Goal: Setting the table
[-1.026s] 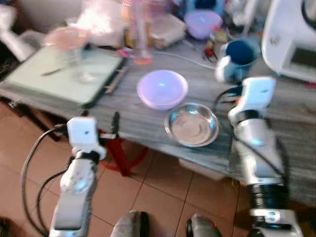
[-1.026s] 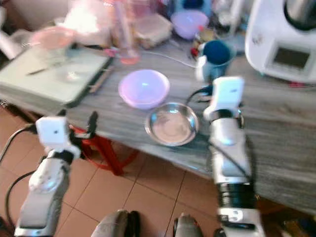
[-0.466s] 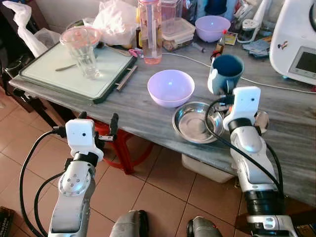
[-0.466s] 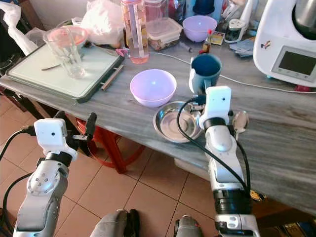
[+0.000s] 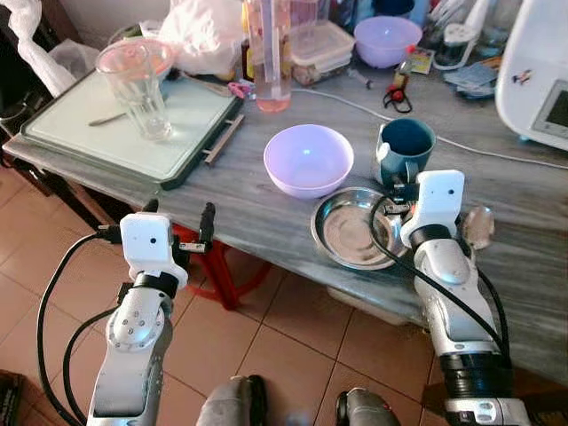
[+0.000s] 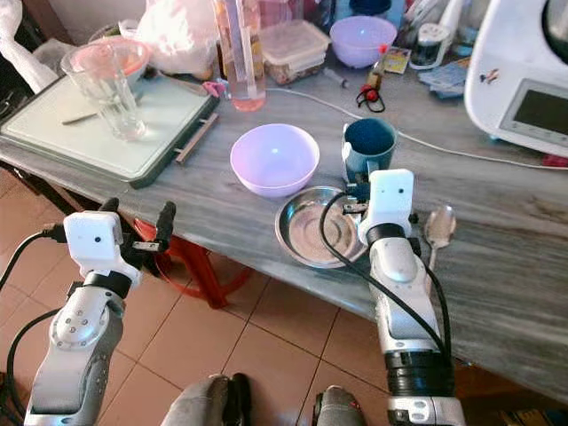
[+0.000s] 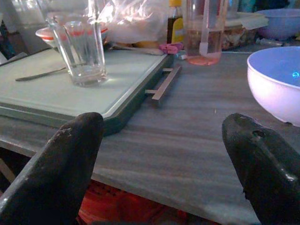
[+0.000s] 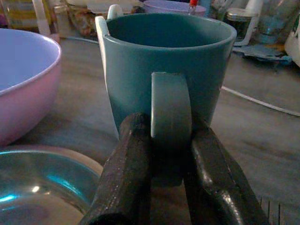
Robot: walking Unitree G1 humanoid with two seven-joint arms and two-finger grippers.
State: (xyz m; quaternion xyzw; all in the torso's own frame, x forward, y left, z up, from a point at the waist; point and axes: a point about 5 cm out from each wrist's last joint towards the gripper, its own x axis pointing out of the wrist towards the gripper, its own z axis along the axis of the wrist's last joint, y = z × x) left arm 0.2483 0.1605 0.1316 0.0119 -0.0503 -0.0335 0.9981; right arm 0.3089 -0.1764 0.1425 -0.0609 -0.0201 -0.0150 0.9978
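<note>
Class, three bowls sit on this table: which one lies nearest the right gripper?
The steel bowl, shiny metal, beside the right gripper pinching the teal mug's handle; both others are lilac plastic.

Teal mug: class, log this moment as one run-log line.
right gripper shut on mug handle | mug held above table | left gripper open

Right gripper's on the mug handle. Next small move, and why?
Probably lower the mug to the table: the right gripper is shut on its handle, the mug is held upright above the table, and the steel bowl and purple bowl sit close beside it.
</note>
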